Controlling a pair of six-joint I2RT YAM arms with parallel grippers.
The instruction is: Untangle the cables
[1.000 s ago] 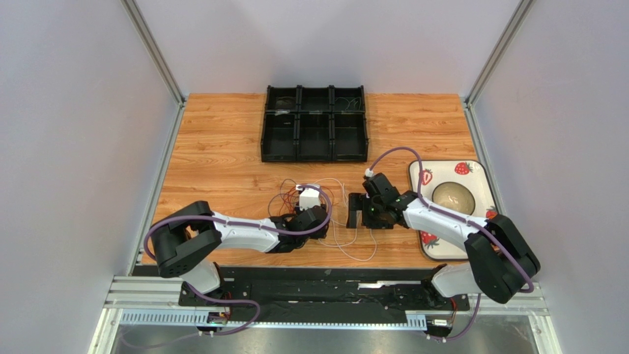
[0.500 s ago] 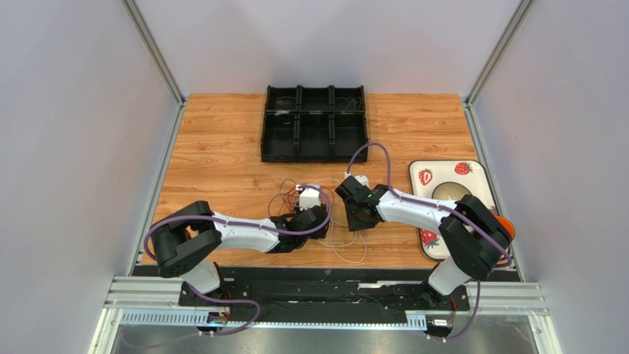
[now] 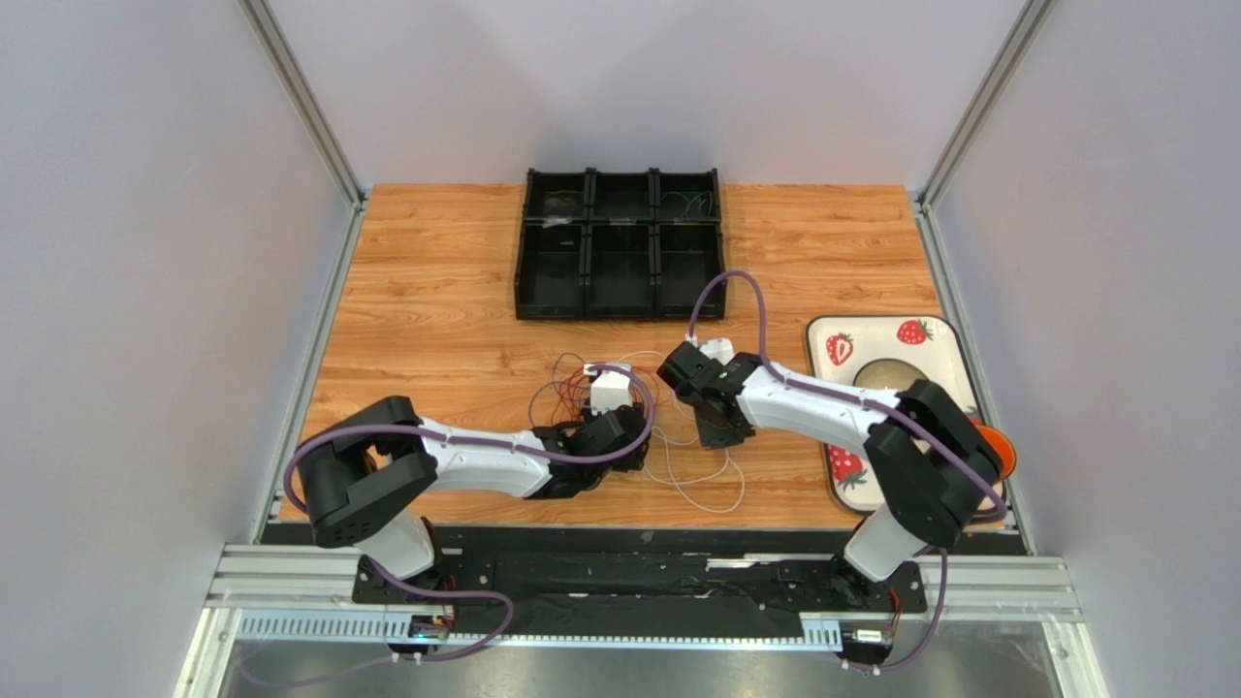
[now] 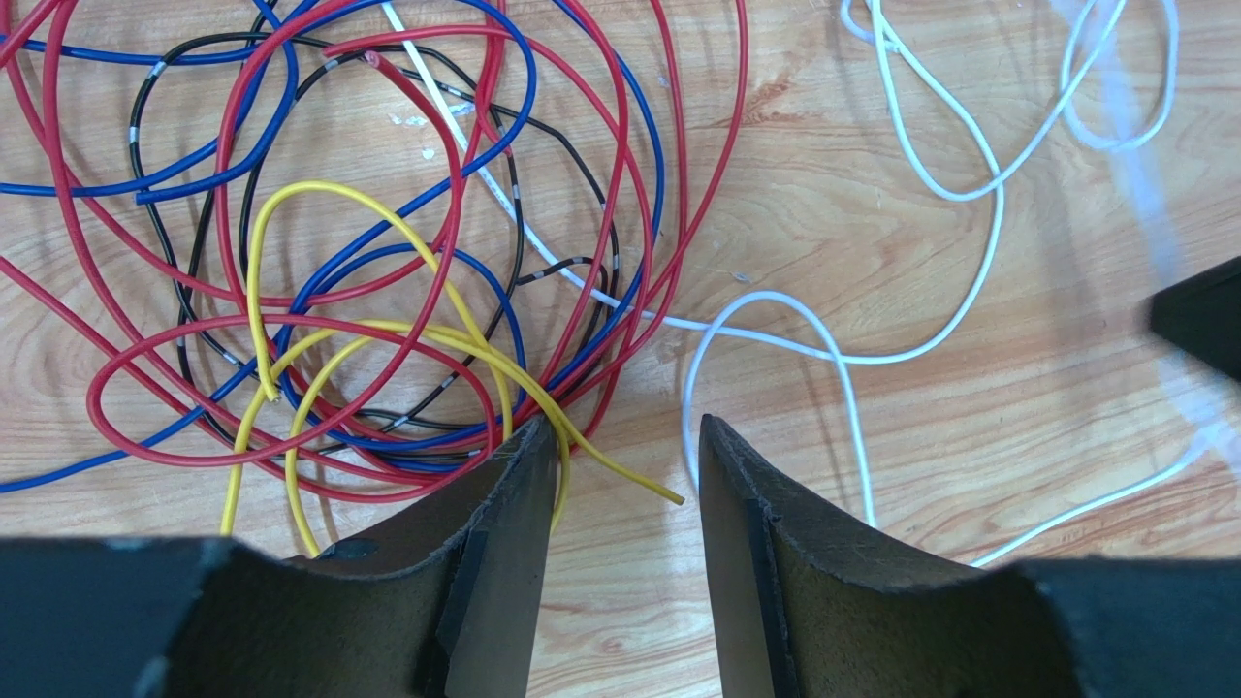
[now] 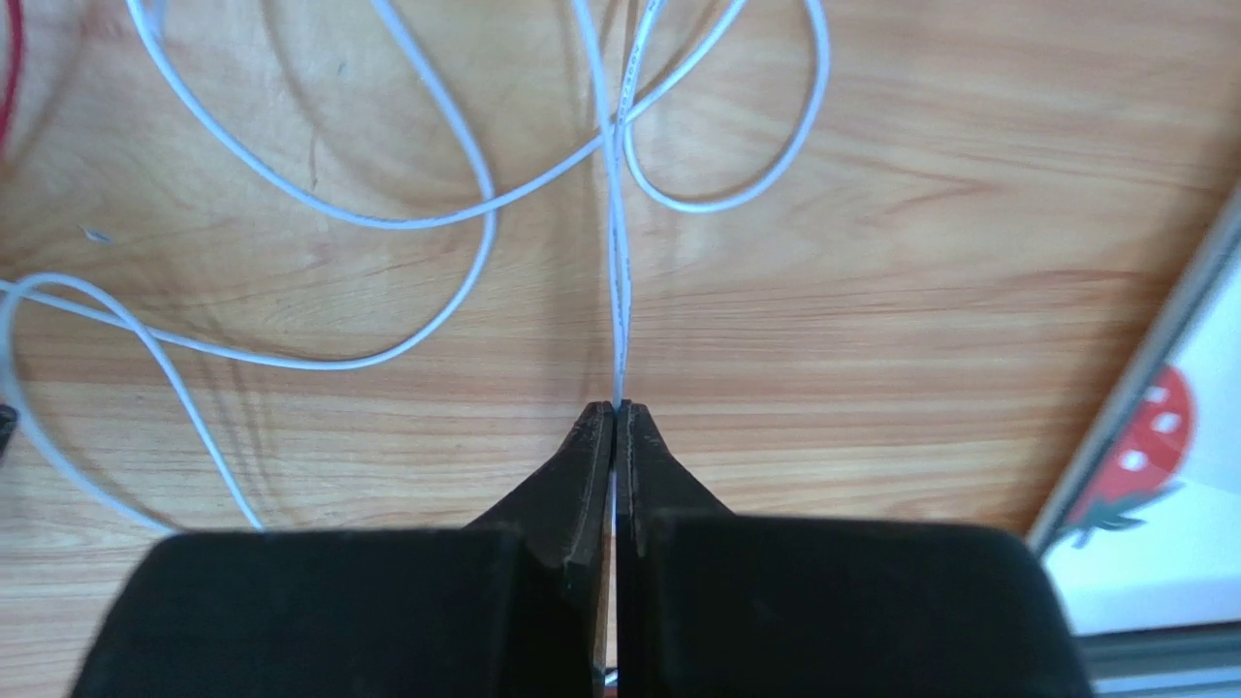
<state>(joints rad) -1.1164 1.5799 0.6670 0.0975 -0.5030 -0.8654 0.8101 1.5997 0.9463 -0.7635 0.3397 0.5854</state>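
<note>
Wooden table, well short of black tray: right gripper pinches white cable, left gripper gapes.

Tangled cables before parted tool

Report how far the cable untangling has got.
Done: nothing freed yet; the white cable runs through the knot. In hand: the right gripper is shut on it; the left gripper stands open at its edge. Left: the red cable, blue cable, yellow cable and black cable, intertwined.
</note>
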